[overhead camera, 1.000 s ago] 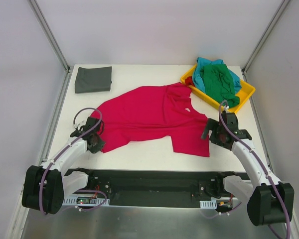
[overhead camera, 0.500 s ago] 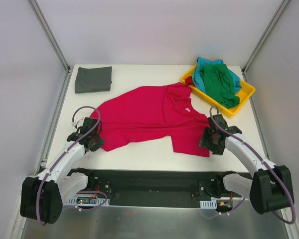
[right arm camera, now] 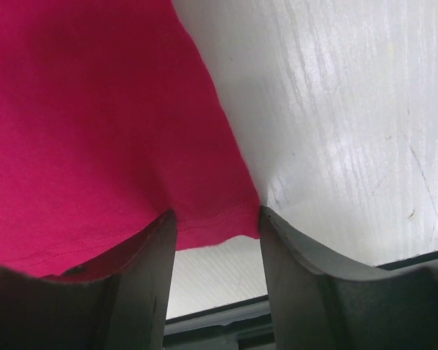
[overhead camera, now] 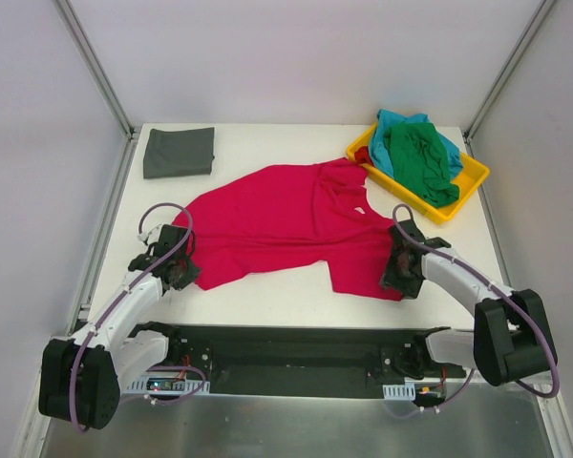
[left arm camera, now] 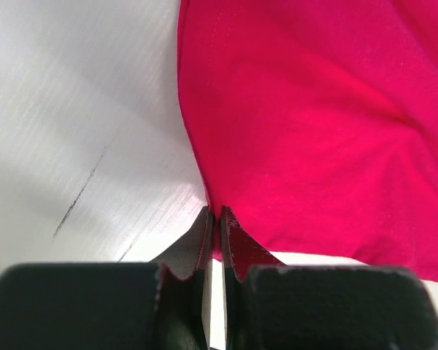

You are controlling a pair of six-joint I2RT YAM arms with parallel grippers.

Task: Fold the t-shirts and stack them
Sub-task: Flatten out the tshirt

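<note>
Left tool (left arm camera: 213, 213) pinches the red shirt (overhead camera: 286, 224) at its near-left edge. Right tool (right arm camera: 215, 219), jaws spread, straddles the near-right hem corner; close it squarely on cloth before lifting.

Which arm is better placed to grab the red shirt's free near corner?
Right: the right pincer straddles a corner hem of the red t-shirt, jaws apart, while the left pincer is shut on its opposite edge.

Tray (overhead camera: 472, 175): shallow, yellow, plastic, out beyond the right end effector (overhead camera: 401, 272), well apart.
Desk (overhead camera: 267, 148): white, faintly scratched, right beneath that end effector.
</note>
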